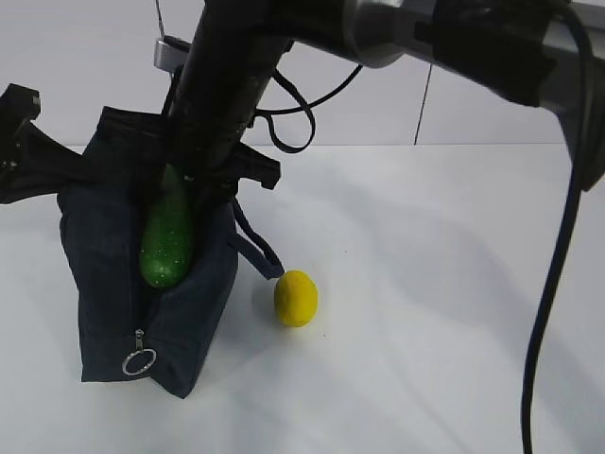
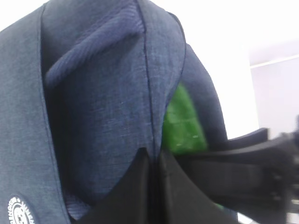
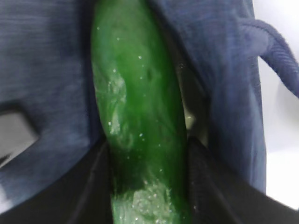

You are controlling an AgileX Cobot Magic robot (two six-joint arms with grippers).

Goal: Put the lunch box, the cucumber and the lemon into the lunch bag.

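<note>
Right pincer (image 3: 149,186) grips the stiff, slick dark green cucumber (image 1: 168,236) by its top end — tip down at the navy fabric lunch bag (image 1: 104,274), whose fabric the left pincer (image 2: 152,182) pinches.

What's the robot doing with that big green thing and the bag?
The robot is packing a lunch bag. Its right tool is clamped on the cucumber, holding it nose-down at the bag's opening, partly in. The left tool is pinched shut on the bag's fabric edge, holding the bag. The lemon sits on the white table beside the bag, not yet packed. The lunch box isn't visible.
</note>
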